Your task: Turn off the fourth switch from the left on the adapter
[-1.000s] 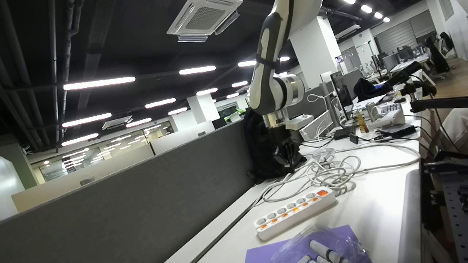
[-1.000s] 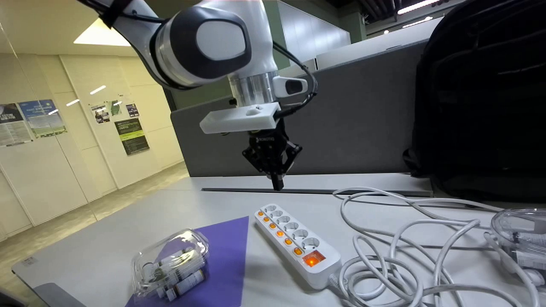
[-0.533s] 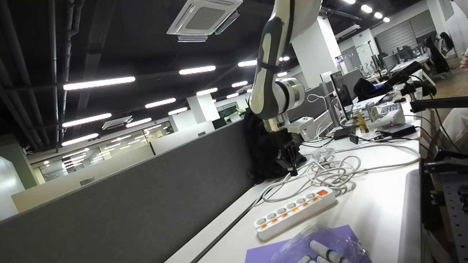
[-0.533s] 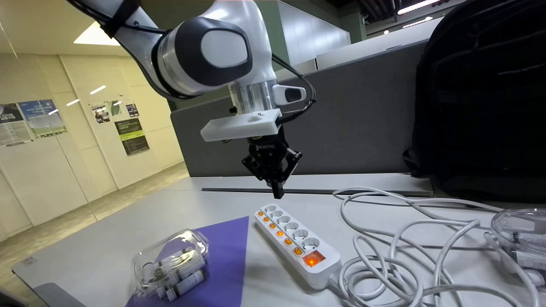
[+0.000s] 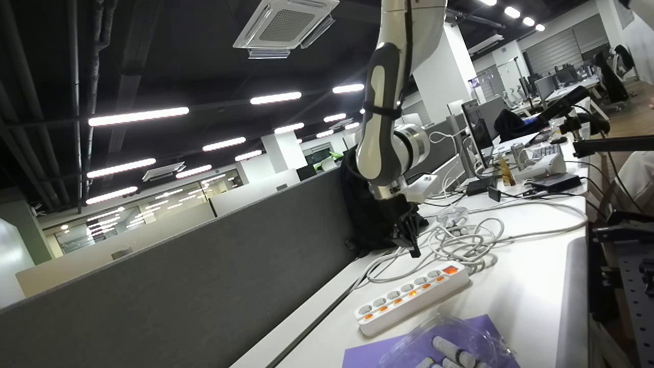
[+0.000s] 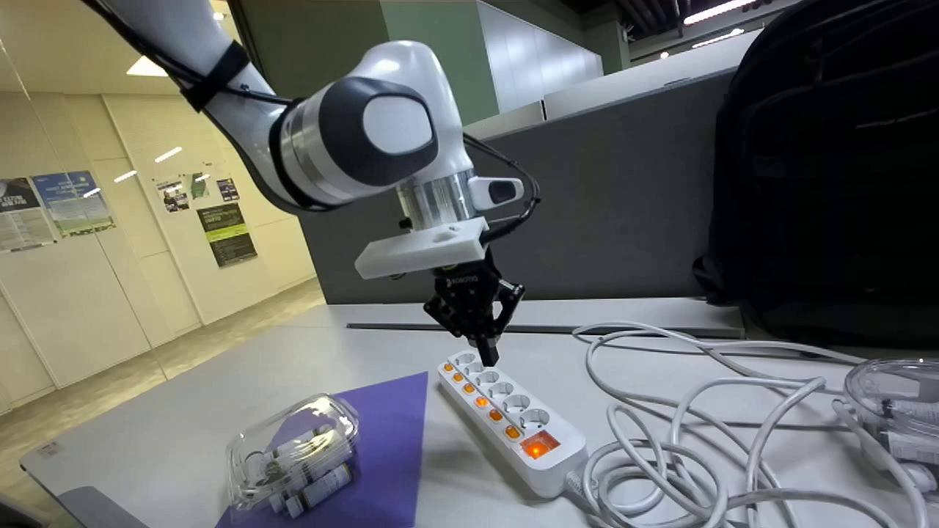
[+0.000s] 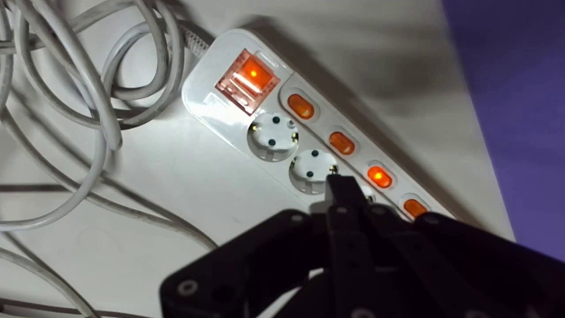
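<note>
The white adapter [image 5: 416, 304] lies flat on the desk and shows in both exterior views [image 6: 506, 416]. Its orange switches run beside the sockets. The fourth switch from the left [image 5: 413, 293] glows brighter than its neighbours. It also glows in the exterior view [image 6: 481, 402] and the wrist view [image 7: 380, 177]. The large main switch [image 7: 254, 75] is lit. My gripper [image 6: 489, 358] is shut and empty, pointing down above the adapter's socket side, apart from it. In the wrist view its fingertips [image 7: 342, 181] cover part of a socket, left of and below the lit switch; they hide the adapter's far end.
Tangled white cables [image 7: 110, 128] lie by the adapter's cord end. A lavender sheet [image 6: 396, 411] lies on its switch side, with a clear box of vials [image 6: 293, 455] on it. A grey partition [image 6: 609, 213] and black backpack [image 6: 829, 183] stand behind. Another clear container [image 6: 895, 403] stands among the cables.
My gripper has come down toward the adapter, staying shut. The adapter has not moved and its lit switch still glows.
</note>
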Tool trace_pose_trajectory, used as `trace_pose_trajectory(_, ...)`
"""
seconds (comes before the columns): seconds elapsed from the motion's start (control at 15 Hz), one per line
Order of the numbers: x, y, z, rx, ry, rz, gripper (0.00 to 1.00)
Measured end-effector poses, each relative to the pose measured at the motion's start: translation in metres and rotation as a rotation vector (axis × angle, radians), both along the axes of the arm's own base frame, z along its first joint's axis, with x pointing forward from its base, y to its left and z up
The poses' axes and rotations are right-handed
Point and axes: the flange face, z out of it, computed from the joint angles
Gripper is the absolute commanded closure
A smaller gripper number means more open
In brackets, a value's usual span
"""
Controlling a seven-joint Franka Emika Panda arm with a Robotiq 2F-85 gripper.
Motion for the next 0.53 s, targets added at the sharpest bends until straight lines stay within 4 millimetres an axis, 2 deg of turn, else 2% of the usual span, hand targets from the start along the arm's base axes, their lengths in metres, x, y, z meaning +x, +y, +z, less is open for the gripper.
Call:
trace_pose_trajectory(0.27, 0.004, 0.015, -0.033, -0.040, 0.023, 0.037, 1.00)
trace_pose_trajectory(0.53, 0.014, 0.033, -0.048, -0.051, 0.016, 0.087, 1.00)
